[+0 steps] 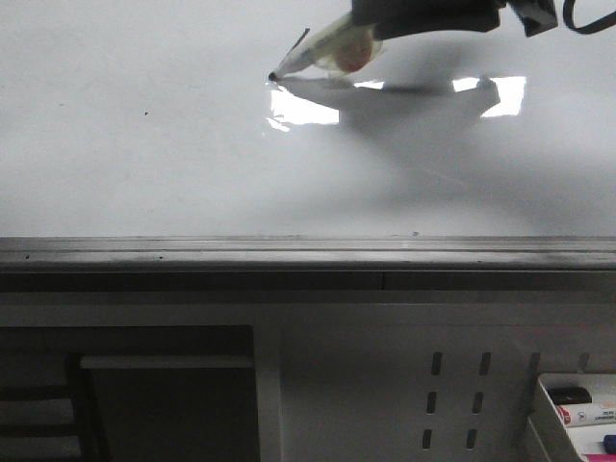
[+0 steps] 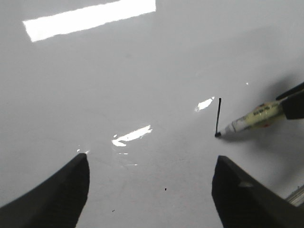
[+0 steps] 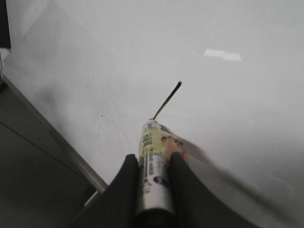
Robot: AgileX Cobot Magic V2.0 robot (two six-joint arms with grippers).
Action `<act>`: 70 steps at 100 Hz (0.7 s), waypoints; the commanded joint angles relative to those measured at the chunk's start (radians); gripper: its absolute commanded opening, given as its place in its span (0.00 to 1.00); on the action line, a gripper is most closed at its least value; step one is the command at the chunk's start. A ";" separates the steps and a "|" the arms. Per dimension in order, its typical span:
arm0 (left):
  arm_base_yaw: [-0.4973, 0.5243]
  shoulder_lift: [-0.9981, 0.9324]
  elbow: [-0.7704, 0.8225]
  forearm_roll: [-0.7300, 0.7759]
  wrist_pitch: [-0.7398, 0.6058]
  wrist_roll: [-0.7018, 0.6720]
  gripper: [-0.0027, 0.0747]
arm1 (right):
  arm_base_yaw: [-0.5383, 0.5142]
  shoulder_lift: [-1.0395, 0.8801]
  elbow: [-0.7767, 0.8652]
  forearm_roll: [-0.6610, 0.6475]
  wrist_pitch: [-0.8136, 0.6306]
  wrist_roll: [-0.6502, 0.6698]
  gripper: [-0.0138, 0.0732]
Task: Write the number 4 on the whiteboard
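Whiteboard (image 1: 144, 173) carries one slanted stroke (image 2: 218, 116); right fingers (image 3: 152, 166) clamp the marker (image 3: 153, 161), tip touching. Next likely the crossbar. Left fingers (image 2: 149, 190) gape empty.

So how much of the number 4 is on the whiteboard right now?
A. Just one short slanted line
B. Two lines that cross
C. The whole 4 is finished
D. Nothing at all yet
A: only one short black stroke shows on the whiteboard, and the marker held in the right end effector has its tip at the end of that stroke.
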State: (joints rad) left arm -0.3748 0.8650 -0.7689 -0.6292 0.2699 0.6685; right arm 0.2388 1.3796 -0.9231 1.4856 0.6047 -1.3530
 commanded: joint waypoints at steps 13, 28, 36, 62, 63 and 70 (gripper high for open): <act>0.001 -0.004 -0.025 -0.024 -0.062 -0.008 0.67 | 0.029 -0.018 -0.027 -0.035 -0.078 0.087 0.09; 0.001 -0.004 -0.025 -0.024 -0.062 -0.008 0.67 | 0.029 -0.063 0.004 -0.103 -0.155 0.150 0.09; 0.001 -0.004 -0.025 -0.024 -0.062 -0.008 0.67 | 0.029 -0.117 0.042 -0.108 -0.210 0.153 0.09; 0.001 -0.004 -0.025 -0.026 -0.062 -0.008 0.67 | -0.024 -0.293 0.172 -0.110 -0.260 0.172 0.09; 0.001 -0.004 -0.025 -0.026 -0.062 -0.008 0.67 | -0.027 -0.299 0.172 -0.110 -0.244 0.172 0.09; 0.001 -0.004 -0.025 -0.026 -0.062 -0.008 0.67 | -0.033 -0.321 0.166 -0.106 -0.161 0.172 0.09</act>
State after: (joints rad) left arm -0.3748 0.8650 -0.7689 -0.6309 0.2699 0.6685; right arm 0.2192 1.1121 -0.7306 1.3640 0.3729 -1.1827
